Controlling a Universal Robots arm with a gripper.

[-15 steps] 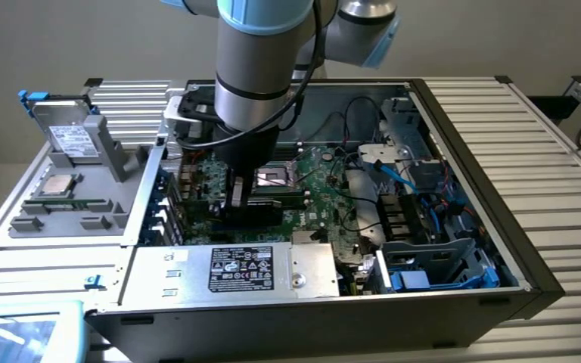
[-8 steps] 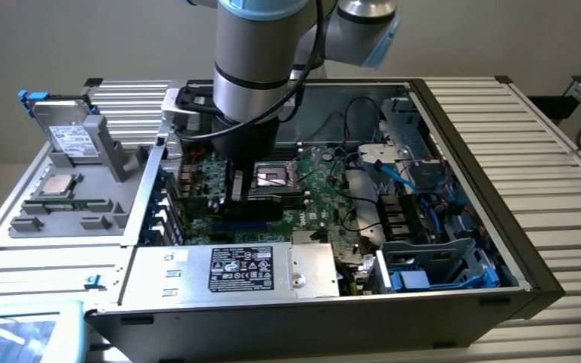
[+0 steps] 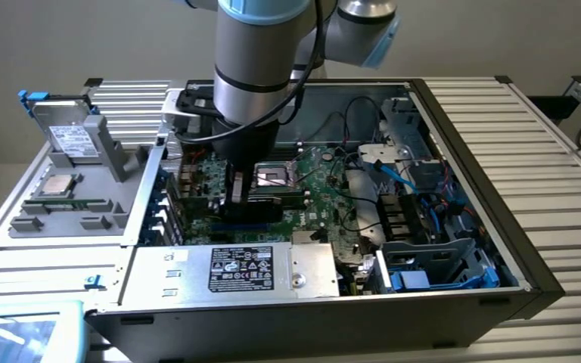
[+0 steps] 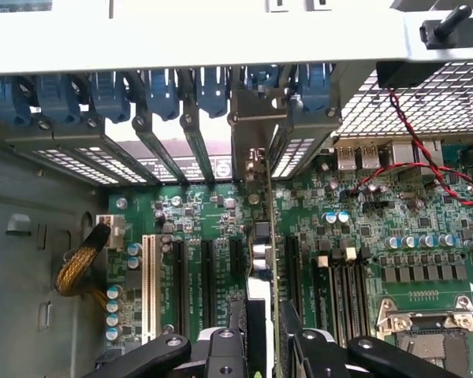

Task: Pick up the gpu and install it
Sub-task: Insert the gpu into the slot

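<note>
In the exterior view you are looking at the open computer case (image 3: 452, 227) lying on a ribbed metal surface (image 3: 558, 128). The arm (image 3: 260, 68) is reaching down into it, over the green board (image 3: 316, 189) and close to the processor socket (image 3: 270, 175). This view is also showing you what is standing outside the case. On the exterior view's left, a grey holder (image 3: 38, 227) is carrying a hard drive (image 3: 69, 136), a processor chip (image 3: 60, 184) and a memory stick (image 3: 73, 203). A silver box (image 3: 240, 271) with a black label is sitting at the near edge of the case.

The wrist view is giving you the close detail inside. You are seeing a row of blue clips (image 4: 162, 90) along the rear wall, the long slots (image 4: 207, 276) on the board, a red and black wire pair (image 4: 410, 169) and a yellow cable (image 4: 79, 264).

White print is showing on the black label of the silver box, but the letters are too small and you are not able to read any word.

The gpu (image 4: 262, 252) is standing on its edge, showing you its thin side, and it is running between the two fingers (image 4: 225, 350). The fingers are pressing on it from both sides, closed as far as the thin card allows. Its metal end plate (image 4: 252, 150) is lying against the rear wall, just beside the blue clips. Whether the card is sitting fully in its slot, you cannot tell.
</note>
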